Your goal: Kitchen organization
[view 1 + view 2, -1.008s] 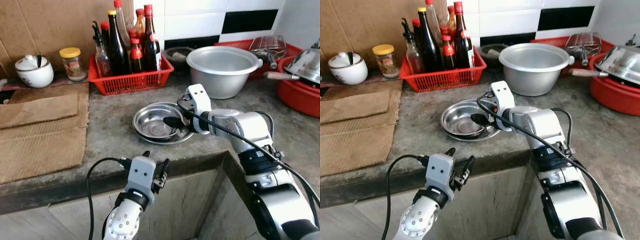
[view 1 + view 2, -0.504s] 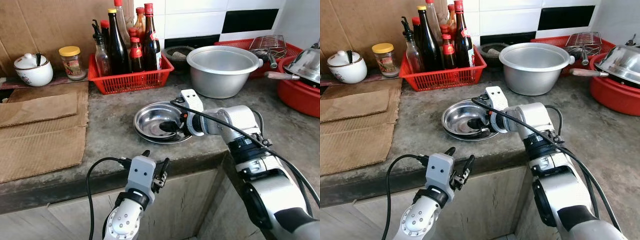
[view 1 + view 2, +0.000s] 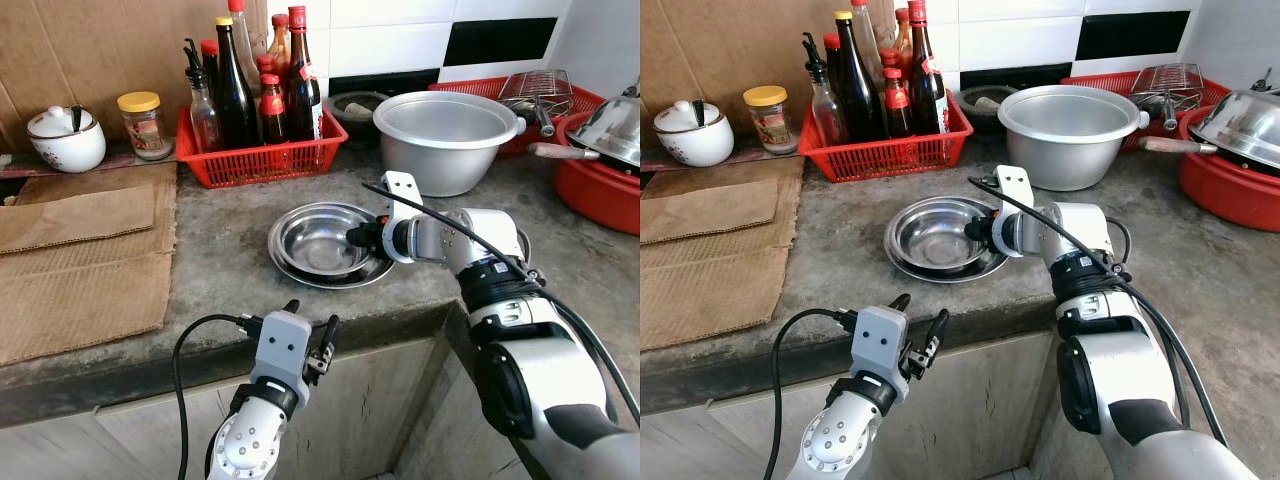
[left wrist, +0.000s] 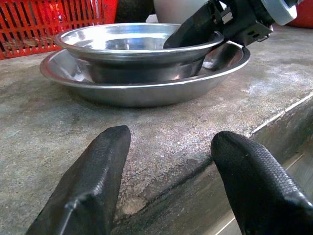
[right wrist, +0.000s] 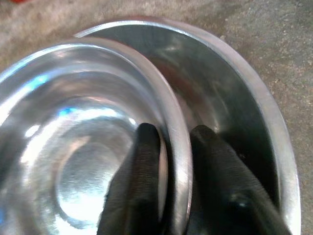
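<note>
Nearest the camera, the left gripper (image 3: 308,340) hangs in front of the tabletop (image 3: 220,270) edge, just above its level, with its two fingers (image 4: 93,181) spread apart and holding nothing; its wrist view looks across the grey concrete surface toward the dishes. On the tabletop near that edge a small steel bowl (image 3: 320,240) sits inside a wider steel plate (image 3: 345,277), the bowl shifted toward the plate's left side. The right gripper (image 3: 360,236) reaches in from the right and pinches the bowl's right rim: one finger (image 5: 146,161) lies inside the bowl and the other outside, in the gap between bowl and plate, with the rim between them. To the left, sheets of brown cardboard (image 3: 80,255) cover the tabletop. Farther back a red basket (image 3: 262,158) holds dark sauce bottles (image 3: 240,85), and to its left stand a yellow-lidded jar (image 3: 142,125) and a white lidded pot (image 3: 65,138). Behind the plate, toward the right, stands a large aluminium pot (image 3: 445,140), and beyond it a red tray (image 3: 505,90) with a wire rack. At the far right a red basin (image 3: 600,185) carries a steel lid. White and black tiles line the wall.
</note>
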Robot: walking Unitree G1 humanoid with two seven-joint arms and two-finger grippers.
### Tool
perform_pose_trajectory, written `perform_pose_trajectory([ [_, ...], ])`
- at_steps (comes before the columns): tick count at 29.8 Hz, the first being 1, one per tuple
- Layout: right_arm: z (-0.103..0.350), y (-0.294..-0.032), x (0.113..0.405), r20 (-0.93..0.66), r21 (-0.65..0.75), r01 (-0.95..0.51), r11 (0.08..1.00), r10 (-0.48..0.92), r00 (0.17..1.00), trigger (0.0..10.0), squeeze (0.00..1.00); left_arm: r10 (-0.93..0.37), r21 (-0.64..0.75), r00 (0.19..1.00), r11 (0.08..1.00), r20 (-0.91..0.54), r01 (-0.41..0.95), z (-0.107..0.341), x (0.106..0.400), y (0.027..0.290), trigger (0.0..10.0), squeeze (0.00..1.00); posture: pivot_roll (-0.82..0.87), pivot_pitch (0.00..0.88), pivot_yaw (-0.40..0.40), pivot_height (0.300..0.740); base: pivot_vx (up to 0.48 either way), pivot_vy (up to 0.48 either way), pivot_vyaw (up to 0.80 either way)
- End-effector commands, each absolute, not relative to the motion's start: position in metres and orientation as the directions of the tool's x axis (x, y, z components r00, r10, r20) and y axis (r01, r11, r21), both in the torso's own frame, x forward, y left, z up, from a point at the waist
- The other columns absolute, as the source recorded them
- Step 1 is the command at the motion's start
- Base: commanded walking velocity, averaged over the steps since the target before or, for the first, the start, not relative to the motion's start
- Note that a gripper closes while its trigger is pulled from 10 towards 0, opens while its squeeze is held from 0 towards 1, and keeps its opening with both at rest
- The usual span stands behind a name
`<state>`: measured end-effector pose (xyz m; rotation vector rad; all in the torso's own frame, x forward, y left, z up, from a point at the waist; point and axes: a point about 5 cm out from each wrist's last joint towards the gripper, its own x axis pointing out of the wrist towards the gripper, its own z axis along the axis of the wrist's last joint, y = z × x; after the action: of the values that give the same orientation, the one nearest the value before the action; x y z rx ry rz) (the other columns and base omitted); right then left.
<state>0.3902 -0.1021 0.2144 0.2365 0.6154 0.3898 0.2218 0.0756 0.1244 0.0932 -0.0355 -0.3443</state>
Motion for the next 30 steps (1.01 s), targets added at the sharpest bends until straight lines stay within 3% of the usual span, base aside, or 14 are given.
perform_pose_trajectory([
  [1, 0.216, -0.099, 0.392, -0.5, 0.386, -0.255, 0.887, 0.433, 0.75, 0.0, 0.0, -0.325, 0.107, 0.946, 0.94, -0.005, 0.324, 0.12, 0.222, 0.078, 10.0, 0.0, 0.13, 0.03, -0.052, 0.74, 0.0, 0.0, 0.0],
  [6, 0.224, -0.1, 0.394, -0.413, 0.513, -0.206, 0.833, 0.45, 0.792, 0.0, 0.0, -0.326, 0.107, 0.946, 0.94, -0.006, 0.324, 0.12, 0.223, 0.078, 10.0, 0.0, 0.13, 0.026, -0.051, 0.74, 0.0, 0.0, 0.0],
  [9, 0.233, -0.105, 0.395, -0.303, 0.622, -0.175, 0.763, 0.44, 0.845, 0.0, 0.0, -0.327, 0.106, 0.945, 0.94, -0.003, 0.325, 0.12, 0.223, 0.077, 10.0, 0.0, 0.14, 0.019, -0.052, 0.74, 0.0, 0.0, 0.0],
  [10, 0.238, -0.113, 0.393, -0.201, 0.716, -0.136, 0.684, 0.39, 0.899, 0.0, 0.0, -0.327, 0.105, 0.945, 0.94, -0.002, 0.326, 0.121, 0.223, 0.077, 10.0, 0.0, 0.13, 0.015, -0.05, 0.74, 0.0, 0.0, 0.0],
  [16, 0.241, -0.124, 0.378, -0.079, 0.748, -0.139, 0.649, 0.295, 0.952, 0.0, 0.0, -0.331, 0.107, 0.944, 0.938, -0.006, 0.33, 0.12, 0.223, 0.077, 10.0, 0.0, 0.13, 0.01, -0.046, 0.74, 0.0, 0.0, 0.0],
  [22, 0.242, -0.141, 0.338, 0.084, 0.436, -0.063, 0.898, 0.029, 0.996, 0.0, 0.0, -0.347, 0.093, 0.938, 0.934, 0.011, 0.345, 0.124, 0.223, 0.076, 10.0, 0.0, 0.12, 0.004, -0.032, 0.74, 0.0, 0.0, 0.0],
  [30, 0.24, -0.152, 0.302, 0.209, 0.219, 0.099, 0.971, -0.146, 0.967, 0.0, 0.0, -0.363, 0.088, 0.931, 0.929, 0.03, 0.359, 0.127, 0.224, 0.074, 10.0, 0.0, 0.11, 0.001, -0.022, 0.74, 0.0, 0.0, 0.0],
])
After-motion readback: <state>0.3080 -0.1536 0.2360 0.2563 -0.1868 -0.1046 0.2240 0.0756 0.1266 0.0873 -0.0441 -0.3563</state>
